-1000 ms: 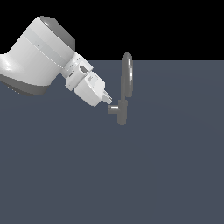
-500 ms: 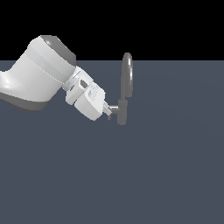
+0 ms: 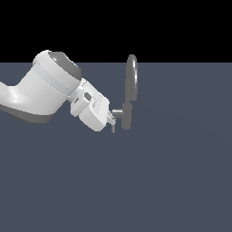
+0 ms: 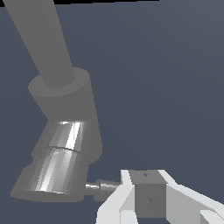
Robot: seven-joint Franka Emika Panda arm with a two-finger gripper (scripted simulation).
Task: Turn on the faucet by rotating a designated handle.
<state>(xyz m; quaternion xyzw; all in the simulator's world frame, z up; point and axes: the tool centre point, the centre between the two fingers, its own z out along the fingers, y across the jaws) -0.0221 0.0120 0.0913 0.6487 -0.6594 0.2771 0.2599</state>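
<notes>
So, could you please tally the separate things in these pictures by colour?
Grey: 1, the faucet with its handle.
White: 1, the robot arm with its hand.
Total: 2.

The claw point(image 3: 112, 121) is beside the handle's point(image 3: 117, 112) tip — its fingers open.
</notes>
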